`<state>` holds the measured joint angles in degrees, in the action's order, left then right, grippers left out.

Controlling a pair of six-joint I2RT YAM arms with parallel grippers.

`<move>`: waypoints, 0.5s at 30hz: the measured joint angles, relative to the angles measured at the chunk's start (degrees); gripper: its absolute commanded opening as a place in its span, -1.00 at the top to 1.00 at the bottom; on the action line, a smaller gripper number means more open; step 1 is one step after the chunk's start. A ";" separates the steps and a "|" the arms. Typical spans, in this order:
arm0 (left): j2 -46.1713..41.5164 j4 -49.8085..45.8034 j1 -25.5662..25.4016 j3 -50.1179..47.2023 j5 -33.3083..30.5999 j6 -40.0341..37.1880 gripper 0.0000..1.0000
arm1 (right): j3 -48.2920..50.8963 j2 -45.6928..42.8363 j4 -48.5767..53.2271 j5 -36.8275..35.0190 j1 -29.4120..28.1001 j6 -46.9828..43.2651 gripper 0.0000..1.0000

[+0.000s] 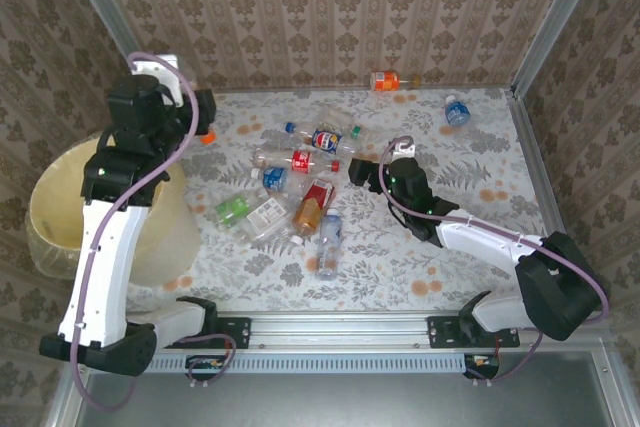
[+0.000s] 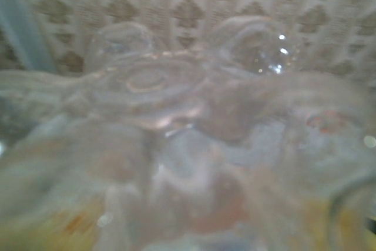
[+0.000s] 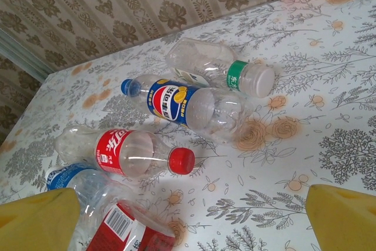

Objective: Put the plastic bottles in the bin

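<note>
Several plastic bottles lie heaped mid-table: a red-label one with a red cap (image 3: 126, 154) (image 1: 300, 159), a blue-label one (image 3: 182, 103) (image 1: 326, 139) and a green-label one (image 3: 235, 74). My right gripper (image 1: 362, 175) (image 3: 191, 227) hovers low just right of the heap, open, with its yellow fingertips (image 3: 35, 221) wide apart and nothing between them. My left gripper (image 1: 203, 122) is raised at the table's far left, shut on a clear bottle (image 2: 194, 116) with an orange cap (image 1: 208, 136), blurred against its camera. The pale yellow bin (image 1: 60, 209) stands left of the table, below the left arm.
An orange-label bottle (image 1: 385, 80) lies by the back wall and a blue one (image 1: 456, 110) at the far right. A green bottle (image 1: 232, 210), a brownish one (image 1: 310, 212) and a clear one (image 1: 329, 232) lie nearer the front. Metal frame posts edge the table.
</note>
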<state>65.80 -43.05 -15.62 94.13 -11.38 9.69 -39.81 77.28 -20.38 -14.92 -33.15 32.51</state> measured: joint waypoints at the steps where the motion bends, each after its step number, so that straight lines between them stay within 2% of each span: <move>1: -0.04 -0.74 0.46 0.24 -2.47 -0.44 -0.06 | 0.00 0.00 0.00 -0.20 0.00 -0.17 -1.00; 3: -0.07 -2.43 2.62 0.37 -7.30 -1.36 -0.07 | -0.02 0.00 0.00 -0.85 0.00 -0.48 -1.00; 8: -0.09 -5.29 11.04 0.37 -12.50 -2.21 -0.07 | -0.02 0.04 -0.20 -2.10 0.02 -0.81 -1.00; 12: -0.20 -5.99 17.53 0.04 -13.31 -2.23 -0.08 | -0.02 0.68 -0.48 -2.73 0.11 -0.79 -1.00; 15: -0.59 -6.51 22.43 -1.25 -11.47 -2.14 -0.08 | -0.02 1.38 -0.48 -2.75 0.17 -0.79 -1.00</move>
<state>65.21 -49.56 6.81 92.88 -22.85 7.55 -39.83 78.65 -20.86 -17.67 -32.97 31.73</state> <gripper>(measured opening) 0.544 0.999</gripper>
